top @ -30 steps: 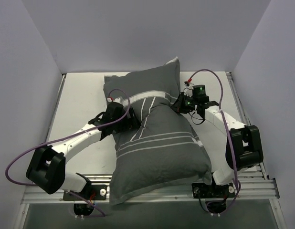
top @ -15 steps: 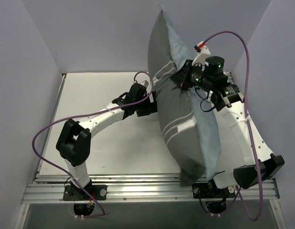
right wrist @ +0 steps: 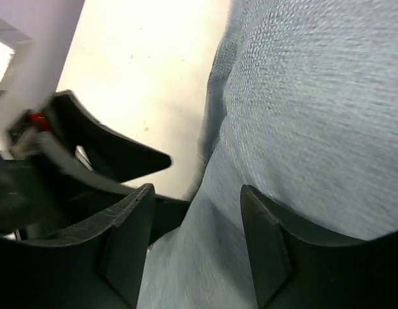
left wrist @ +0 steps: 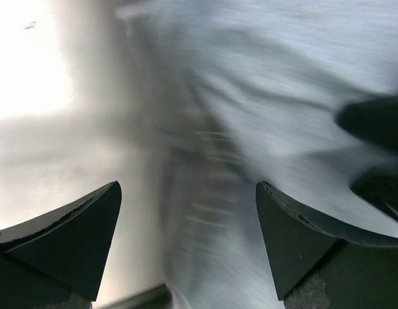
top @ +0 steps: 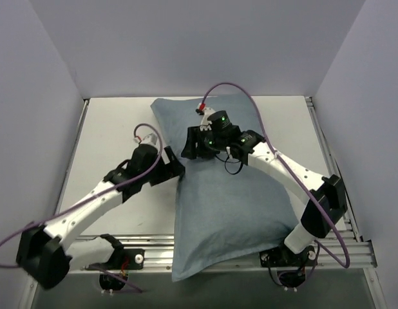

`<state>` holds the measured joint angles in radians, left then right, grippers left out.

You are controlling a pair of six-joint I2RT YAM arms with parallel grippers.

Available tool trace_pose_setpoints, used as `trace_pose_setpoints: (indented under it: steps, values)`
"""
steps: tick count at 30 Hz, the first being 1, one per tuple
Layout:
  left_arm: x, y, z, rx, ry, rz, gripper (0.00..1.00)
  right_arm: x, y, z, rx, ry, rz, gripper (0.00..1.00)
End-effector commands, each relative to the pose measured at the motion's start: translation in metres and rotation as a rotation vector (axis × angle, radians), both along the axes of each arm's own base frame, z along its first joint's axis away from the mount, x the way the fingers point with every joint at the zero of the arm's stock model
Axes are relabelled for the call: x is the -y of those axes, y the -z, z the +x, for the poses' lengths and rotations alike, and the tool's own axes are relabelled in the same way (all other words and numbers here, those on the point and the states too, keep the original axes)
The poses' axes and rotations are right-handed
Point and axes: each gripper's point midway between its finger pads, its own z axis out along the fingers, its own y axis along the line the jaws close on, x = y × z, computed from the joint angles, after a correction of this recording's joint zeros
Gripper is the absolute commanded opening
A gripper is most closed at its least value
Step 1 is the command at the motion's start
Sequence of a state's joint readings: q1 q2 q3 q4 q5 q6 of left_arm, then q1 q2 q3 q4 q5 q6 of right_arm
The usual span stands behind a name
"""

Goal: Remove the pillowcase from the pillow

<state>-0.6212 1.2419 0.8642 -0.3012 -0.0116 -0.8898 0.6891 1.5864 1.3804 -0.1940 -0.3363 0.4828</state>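
Lying plain blue-grey face up in the overhead view, the plump pillowcase (top: 231, 206) covers the middle of the table (top: 115, 129), its near end overhanging the front rail (top: 76, 261); the left gripper (top: 176, 168) is at the pillowcase's left edge and the right gripper (top: 191, 147) over that same edge, nearer its far end. The left wrist view is blurred, but its fingers (left wrist: 76, 238) are spread wide, with pillowcase fabric beyond the gap. In the right wrist view the fingers (right wrist: 131, 238) also stand apart, with pillowcase cloth filling the gap and everything to the right of it.

no readable text or labels anywhere
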Motion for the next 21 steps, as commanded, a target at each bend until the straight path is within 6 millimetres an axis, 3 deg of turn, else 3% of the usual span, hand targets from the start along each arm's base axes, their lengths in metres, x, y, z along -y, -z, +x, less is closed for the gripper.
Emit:
trace_pose_setpoints:
  steps: [1,2,5,8,10,12,13,14,15,16,17,18,19,20,21]
  values:
    - [-0.039,-0.042,-0.023,0.101,-0.089,-0.011,0.94,-0.016,-0.066,0.001,0.172,0.003,0.078,0.53]
    - [-0.051,-0.041,-0.032,0.096,-0.096,0.020,0.94,-0.010,-0.074,0.004,0.208,0.035,0.061,0.62]
    - [-0.069,-0.059,-0.049,0.146,-0.098,0.016,0.94,0.005,-0.099,-0.003,0.277,0.080,0.050,0.73]
    - [-0.068,-0.072,-0.054,0.174,-0.054,0.001,0.94,0.047,-0.099,0.003,0.287,0.252,-0.026,0.84]
    - [-0.061,-0.081,-0.049,0.184,-0.022,-0.010,0.94,0.077,-0.088,0.002,0.265,0.341,-0.095,0.86]
    - [-0.053,-0.093,-0.038,0.229,0.009,-0.005,0.94,0.093,-0.074,-0.007,0.218,0.371,-0.136,0.88]
    - [-0.047,-0.089,-0.028,0.216,0.026,0.013,0.94,0.100,-0.074,-0.013,0.210,0.383,-0.136,0.88]
    - [-0.041,-0.112,-0.016,0.274,0.036,-0.007,0.94,0.106,-0.063,-0.018,0.184,0.391,-0.159,0.89]
    - [-0.037,-0.117,-0.007,0.297,0.054,0.014,0.94,0.110,-0.055,-0.025,0.145,0.413,-0.165,0.89]
    - [-0.031,-0.111,0.007,0.279,0.064,0.039,0.94,0.117,-0.056,-0.031,0.139,0.434,-0.156,0.90]
    - [-0.026,-0.137,0.023,0.337,0.068,0.013,0.94,0.122,-0.043,-0.038,0.110,0.446,-0.173,0.90]
    - [-0.023,-0.144,0.034,0.360,0.083,0.021,0.94,0.127,-0.037,-0.044,0.090,0.457,-0.182,0.90]
    - [-0.017,-0.138,0.052,0.342,0.086,0.037,0.94,0.132,-0.038,-0.049,0.077,0.491,-0.160,0.91]
    - [-0.018,-0.148,0.068,0.375,0.078,0.035,0.94,0.135,-0.034,-0.053,0.067,0.502,-0.162,0.91]
    - [-0.016,-0.176,0.083,0.445,0.077,0.036,0.94,0.140,-0.022,-0.059,0.042,0.509,-0.186,0.92]
